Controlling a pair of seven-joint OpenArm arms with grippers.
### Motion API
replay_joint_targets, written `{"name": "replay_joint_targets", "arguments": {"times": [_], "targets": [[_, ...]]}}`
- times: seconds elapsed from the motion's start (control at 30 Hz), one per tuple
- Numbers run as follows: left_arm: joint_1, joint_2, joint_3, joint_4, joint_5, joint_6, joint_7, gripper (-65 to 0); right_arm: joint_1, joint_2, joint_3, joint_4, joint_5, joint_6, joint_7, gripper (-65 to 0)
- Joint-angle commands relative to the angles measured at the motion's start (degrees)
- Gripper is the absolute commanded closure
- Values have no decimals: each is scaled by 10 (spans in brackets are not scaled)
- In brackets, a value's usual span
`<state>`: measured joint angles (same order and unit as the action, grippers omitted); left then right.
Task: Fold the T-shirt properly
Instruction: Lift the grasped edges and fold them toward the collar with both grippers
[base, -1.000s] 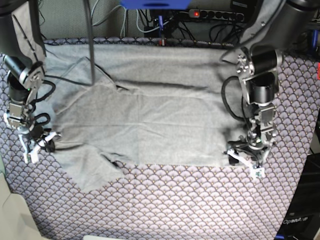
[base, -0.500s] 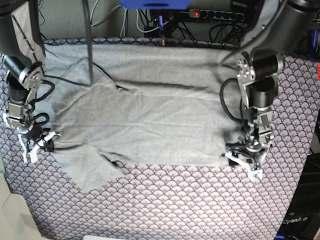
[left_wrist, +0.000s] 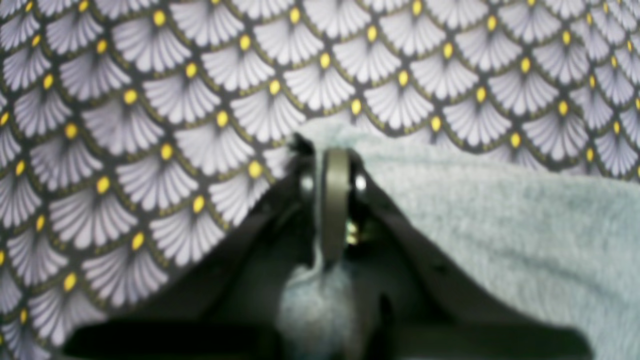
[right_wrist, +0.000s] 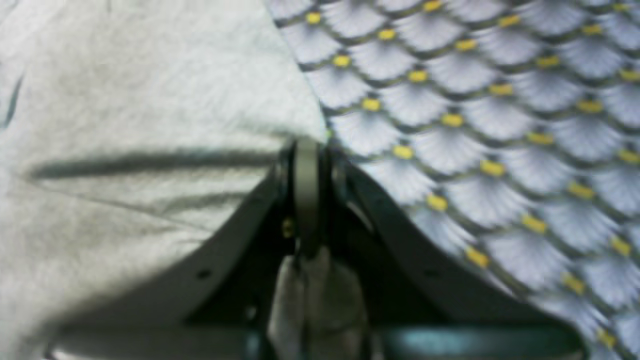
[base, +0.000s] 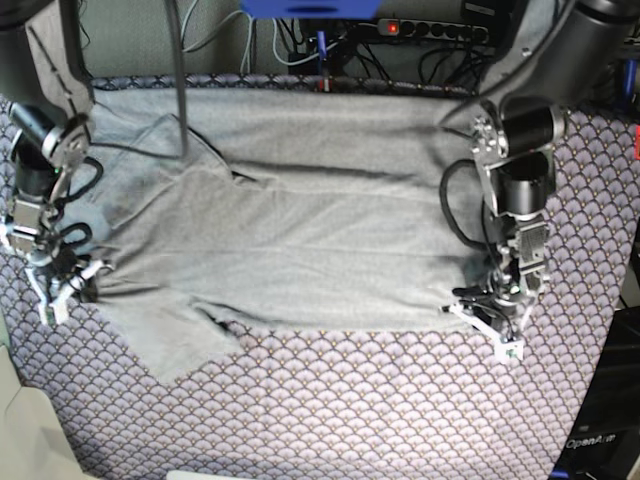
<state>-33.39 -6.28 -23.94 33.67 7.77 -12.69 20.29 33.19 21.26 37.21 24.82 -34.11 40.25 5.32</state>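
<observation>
We see the T-shirt (base: 300, 240) spread flat across the middle of the patterned cloth (base: 350, 410), w/ one sleeve sticking out toward 7 o'clock in the base view. Left gripper (base: 497, 318) sits at the shirt's 4 o'clock corner; in the left wrist view its fingers (left_wrist: 334, 200) are pressed together w/ no gap, pinching a bit of grey fabric, a small wad of it bunched behind the tips toward 6 o'clock. Right gripper (base: 60, 290) is at the shirt's 8 o'clock edge, approx. where sleeve meets body; right wrist view shows its fingers (right_wrist: 306, 190) likewise clamped tight on the shirt edge, w/ a fold of fabric gathered behind them. Both sets of tips touch or sit just above the cloth; we can't tell which. Shirt near the right gripper has a few creases running toward 3 o'clock.
</observation>
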Motion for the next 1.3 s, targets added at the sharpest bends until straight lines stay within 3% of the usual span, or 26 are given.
{"name": "replay_joint_targets", "arguments": {"times": [0.0, 0.4, 0.53, 0.8, 0.93, 1.13, 1.27], "targets": [[-13, -4, -1, 35, -1, -2, -5, 0, 5, 3, 3, 34, 10, -2, 11, 0], [118, 36, 0, 337, -2, -4, 125, 0, -127, -86, 6, 329, 12, -2, -20, 0], [173, 38, 0, 406, -3, -4, 148, 0, -168, -127, 48, 434, 12, -2, -31, 0], [262, 18, 0, 524, -107, -4, 202, 0, -237, -201, 100, 590, 12, -2, -29, 0], [307, 14, 0, 566, -146, -4, 213, 0, -292, -206, 98, 623, 58, -2, -29, 0], [361, 16, 0, 613, -152, -4, 215, 0, -353, -211, 100, 654, 87, -2, -29, 0], [391, 17, 0, 637, -152, -4, 215, 0, -398, -209, 100, 655, 144, -2, -29, 0]]}}
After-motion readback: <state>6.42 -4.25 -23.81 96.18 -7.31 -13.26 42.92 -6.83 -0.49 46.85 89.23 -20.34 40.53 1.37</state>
